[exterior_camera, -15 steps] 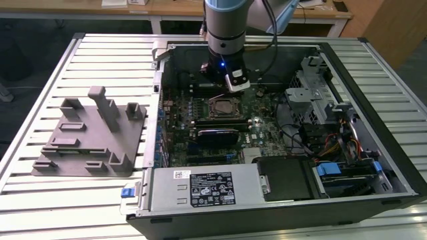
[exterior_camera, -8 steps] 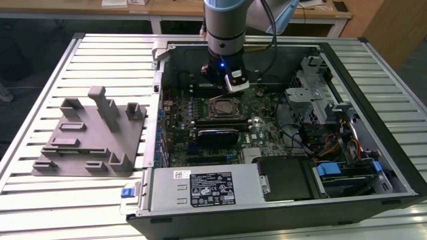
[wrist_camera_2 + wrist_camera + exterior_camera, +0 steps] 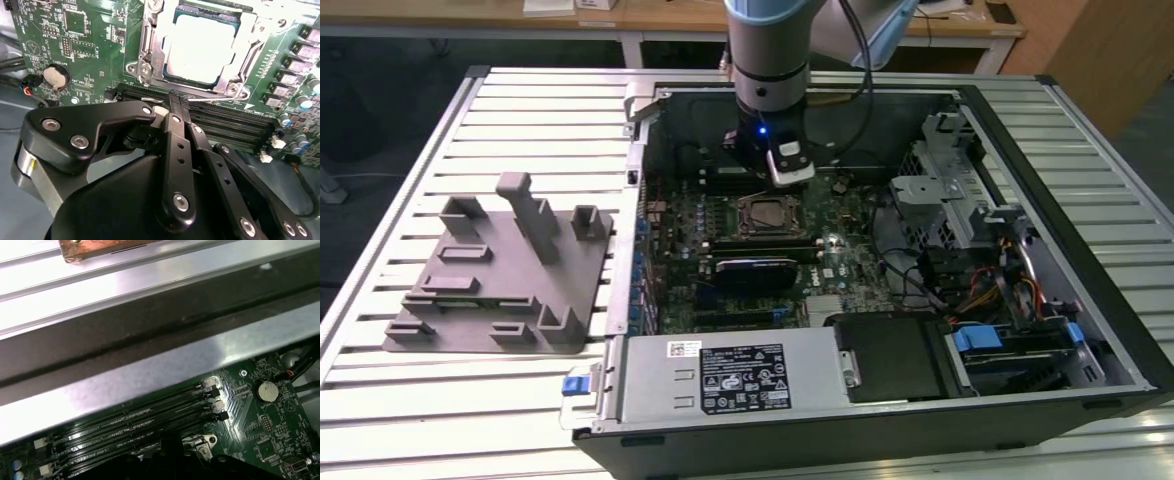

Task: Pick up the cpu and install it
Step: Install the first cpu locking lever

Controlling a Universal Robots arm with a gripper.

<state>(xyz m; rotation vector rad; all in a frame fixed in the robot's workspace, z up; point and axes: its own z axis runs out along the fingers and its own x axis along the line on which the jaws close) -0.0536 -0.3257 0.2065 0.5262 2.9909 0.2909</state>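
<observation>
Cpu (image 3: 200, 47) seated in mobo socket (image 3: 150, 60), tool (image 3: 175, 100) just beside.

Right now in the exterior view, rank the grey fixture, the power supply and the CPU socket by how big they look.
1. Grey fixture
2. Power supply, close behind, and nearer the camera
3. CPU socket, clearly smallest

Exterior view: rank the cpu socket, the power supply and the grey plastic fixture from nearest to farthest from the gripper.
1. The cpu socket, on the motherboard just below the gripper in the picture.
2. The power supply, along the case's near edge.
3. The grey plastic fixture, outside the case on the slatted table, at the exterior view's left.
</observation>
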